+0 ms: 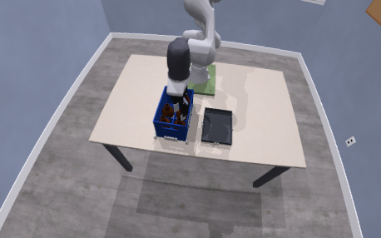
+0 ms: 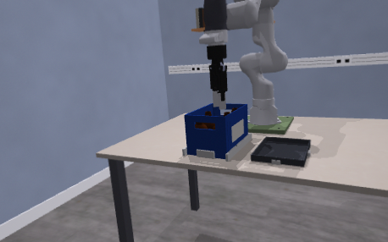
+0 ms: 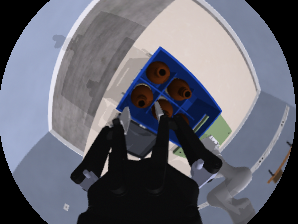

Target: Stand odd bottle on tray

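Observation:
The blue crate [image 1: 180, 132] [image 2: 207, 140] stands level, with several brown bottles upright in its cells, among them a bottle [image 1: 167, 111] [image 3: 158, 73] near a corner, a bottle [image 3: 179, 89] beside it and a bottle [image 3: 142, 96] on the tray side. Neck differences are too small to tell. My gripper [image 1: 180, 111] [image 2: 219, 102] [image 3: 142, 109] points down at the crate, its fingers partly apart with nothing between them. In the wrist view one fingertip overlaps a bottle [image 3: 164, 108]; another bottle is partly hidden by a finger. The black tray [image 1: 219, 126] [image 2: 281, 149] [image 3: 140, 142] is empty.
Pale brackets edge the crate's base. The tray lies flat on the table [image 1: 262, 112] [image 2: 343, 156], separated from the crate by a narrow gap. The arm's green base plate [image 1: 206, 88] [image 2: 281, 124] is behind them. The crate's walls rise around the bottles.

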